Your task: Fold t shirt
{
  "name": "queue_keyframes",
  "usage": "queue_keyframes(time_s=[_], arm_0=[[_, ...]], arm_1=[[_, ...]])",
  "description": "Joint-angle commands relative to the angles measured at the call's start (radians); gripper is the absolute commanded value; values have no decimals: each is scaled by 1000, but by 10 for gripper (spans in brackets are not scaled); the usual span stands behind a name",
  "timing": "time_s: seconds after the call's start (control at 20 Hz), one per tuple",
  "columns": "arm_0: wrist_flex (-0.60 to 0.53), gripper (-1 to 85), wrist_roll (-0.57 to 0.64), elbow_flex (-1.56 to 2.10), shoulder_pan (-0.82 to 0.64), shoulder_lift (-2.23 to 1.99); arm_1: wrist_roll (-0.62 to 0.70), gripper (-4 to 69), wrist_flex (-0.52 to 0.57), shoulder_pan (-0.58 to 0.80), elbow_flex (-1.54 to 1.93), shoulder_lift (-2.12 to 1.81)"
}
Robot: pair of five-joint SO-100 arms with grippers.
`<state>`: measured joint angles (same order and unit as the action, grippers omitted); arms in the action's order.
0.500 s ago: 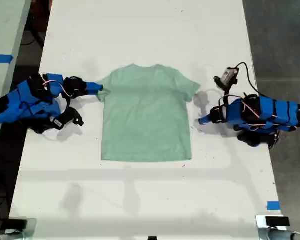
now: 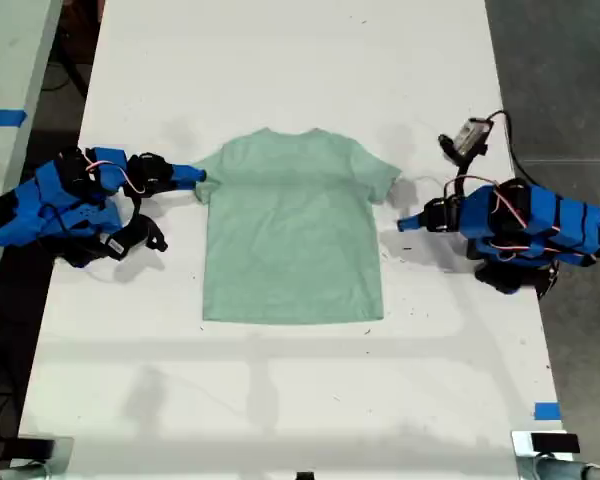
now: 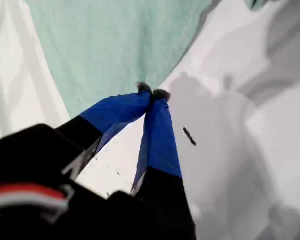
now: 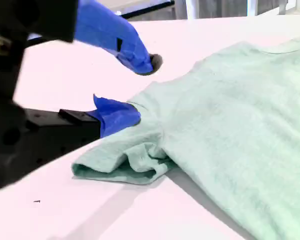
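Second wrist view, my second gripper [image 4: 132, 90] agape over t shirt [image 4: 230, 115] sleeve

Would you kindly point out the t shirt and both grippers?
t shirt [image 2: 292, 235]: exterior view, middle of its body.
my first gripper [image 3: 153, 93]: first wrist view, at the meeting fingertips.
my second gripper [image 4: 135, 90]: second wrist view, between the parted fingertips.
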<state>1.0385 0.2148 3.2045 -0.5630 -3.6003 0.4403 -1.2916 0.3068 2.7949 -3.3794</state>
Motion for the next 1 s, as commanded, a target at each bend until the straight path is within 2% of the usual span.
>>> queue_keyframes(time_s=[0.0, 0.1, 0.15, 0.25, 0.3, 0.35, 0.6, 0.95], arm_0=[[-3, 123, -9, 2, 5, -8], [-3, 123, -9, 2, 5, -8], [-3, 123, -9, 2, 5, -8], [-3, 123, -9, 2, 5, -8], [-3, 123, -9, 2, 5, -8], [-3, 123, -9, 2, 5, -8], [-3, 123, -9, 2, 5, -8], [-3, 123, -9, 2, 5, -8]], arm_1=[[124, 11, -61, 186, -560, 506], [216, 12, -133, 305, -900, 874], [275, 55, -163, 379, -1023, 1032], [374, 195, -160, 512, -1135, 1287], [408, 241, -141, 554, -1149, 1391], [433, 253, -101, 578, -1138, 1466], [474, 248, 72, 652, -985, 1600], [503, 242, 187, 692, -870, 1669]])
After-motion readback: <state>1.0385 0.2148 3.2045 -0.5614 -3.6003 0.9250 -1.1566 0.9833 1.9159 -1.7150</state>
